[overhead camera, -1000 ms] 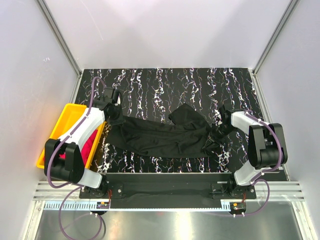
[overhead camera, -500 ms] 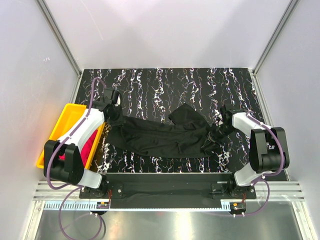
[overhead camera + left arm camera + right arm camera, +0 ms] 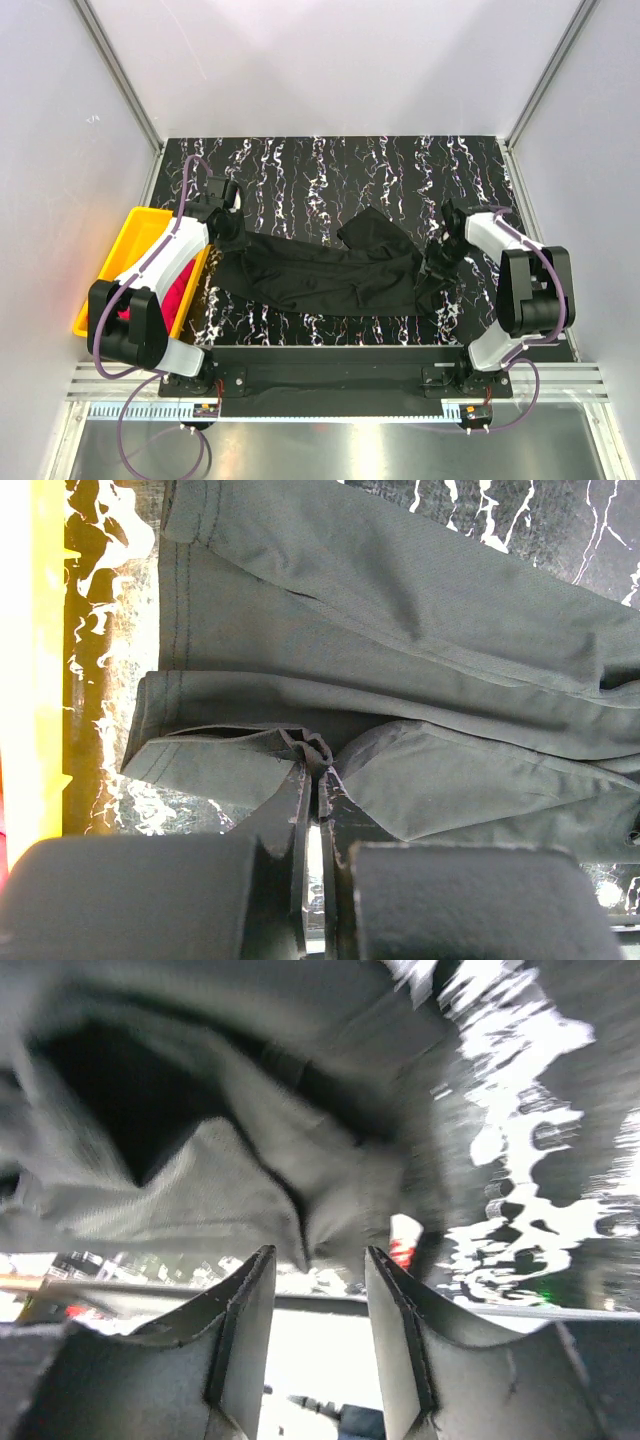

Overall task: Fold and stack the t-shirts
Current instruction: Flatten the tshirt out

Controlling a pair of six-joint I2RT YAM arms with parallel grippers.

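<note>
A black t-shirt (image 3: 320, 272) lay crumpled lengthwise across the marbled table (image 3: 330, 165), stretched between the two arms. At its left end, the left pincer (image 3: 315, 772) was squeezed almost fully together on a small bunch of the dark cloth, close to a stitched hem and just beside the wall of the yellow tray (image 3: 130, 232). At the shirt's right end, the right pincer (image 3: 318, 1258) stood with its fingers (image 3: 250, 1310) spread apart. A fold of the fabric sat at the mouth of the gap, touching neither finger as far as the blurred wrist view showed. The magenta-pink t-shirt (image 3: 178, 292) lay in the tray at the table's left edge, largely hidden beneath the left arm.
</note>
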